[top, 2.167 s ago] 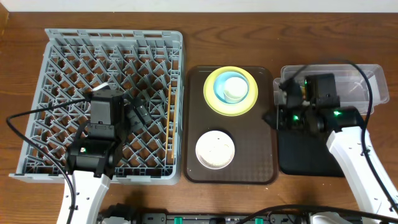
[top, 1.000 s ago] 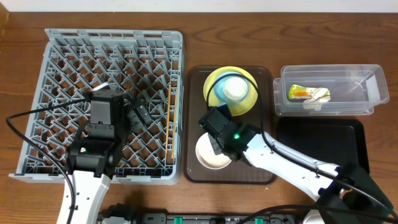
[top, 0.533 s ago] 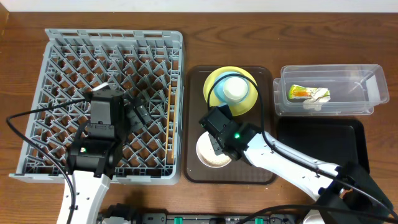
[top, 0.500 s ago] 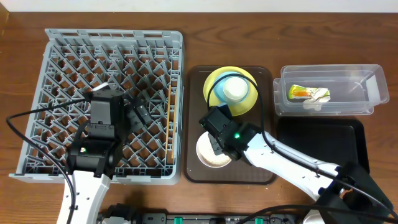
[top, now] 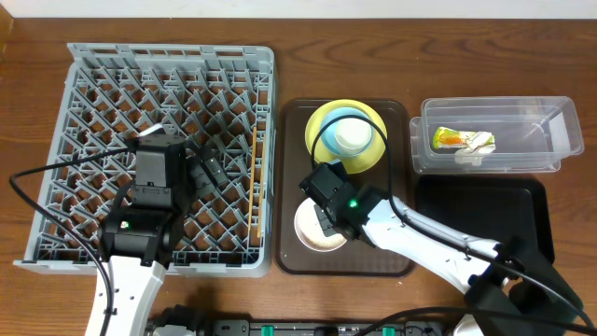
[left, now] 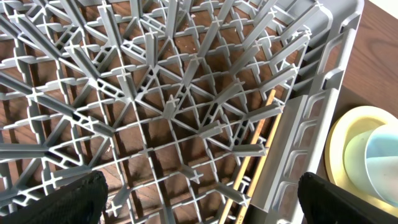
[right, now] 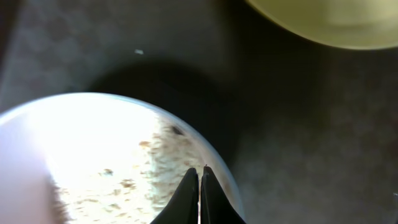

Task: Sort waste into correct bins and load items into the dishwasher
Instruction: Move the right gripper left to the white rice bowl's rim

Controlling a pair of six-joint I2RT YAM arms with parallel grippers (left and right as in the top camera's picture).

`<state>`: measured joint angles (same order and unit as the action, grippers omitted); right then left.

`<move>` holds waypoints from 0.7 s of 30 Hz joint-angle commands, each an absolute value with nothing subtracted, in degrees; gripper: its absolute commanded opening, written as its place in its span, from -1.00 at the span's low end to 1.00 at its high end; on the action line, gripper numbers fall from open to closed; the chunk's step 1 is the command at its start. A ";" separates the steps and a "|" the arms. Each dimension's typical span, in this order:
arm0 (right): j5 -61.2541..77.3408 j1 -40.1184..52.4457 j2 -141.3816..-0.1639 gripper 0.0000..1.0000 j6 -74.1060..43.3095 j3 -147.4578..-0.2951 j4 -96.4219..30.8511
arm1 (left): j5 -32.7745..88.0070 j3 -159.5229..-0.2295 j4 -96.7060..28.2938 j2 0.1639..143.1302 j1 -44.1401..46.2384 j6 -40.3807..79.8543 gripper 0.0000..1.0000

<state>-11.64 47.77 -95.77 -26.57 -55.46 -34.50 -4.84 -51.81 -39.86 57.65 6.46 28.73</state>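
Over the white bowl (right: 93, 155), the right tool (right: 199, 186) has its two fingers pressed together with nothing between them; the tips point at a patch of pale crumbs (right: 161, 168) on the inside of the bowl near its rim, and whether they touch it cannot be told. The bowl sits on the near half of the brown tray (top: 392, 233); on the far half lies the yellow plate (top: 320, 149), with the light blue bowl (top: 334, 119) stacked on it and the white cup (top: 353, 133) inside that. To the right of the brown tray the clear tub (top: 550, 140) holds the snack wrapper (top: 450, 139) and, touching it, the crumpled paper scrap (top: 476, 145); just in front of the tub lies the black tray (top: 466, 205), with the right arm reaching across it.

On the other side, the left tool (left: 202, 202) hangs above the dish rack (top: 93, 93) with its fingers spread wide apart, gripping nothing; the chopsticks (left: 258, 146) lie inside the rack along its right wall, beside the brown tray. Everything stands on the wooden table (top: 28, 28).
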 commanded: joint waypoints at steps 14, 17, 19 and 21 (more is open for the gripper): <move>-23.11 37.21 -93.58 -0.87 -23.09 -55.37 -43.20 | -5.13 -51.64 -39.88 57.71 6.28 29.21 0.97; -20.80 35.77 -92.01 -0.82 -23.07 -56.34 -45.15 | -5.13 -51.64 -39.88 57.71 6.28 29.21 0.98; -18.00 35.83 -89.89 -0.74 -23.05 -58.41 -46.39 | -5.13 -51.64 -39.88 57.71 6.28 29.21 0.97; -15.05 36.05 -87.55 -0.71 -23.05 -60.49 -46.76 | -5.13 -51.64 -39.88 57.71 6.28 29.21 0.97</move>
<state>-18.81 36.03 -92.20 -23.42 -56.12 -46.54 -4.84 -51.81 -39.86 57.65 6.46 28.75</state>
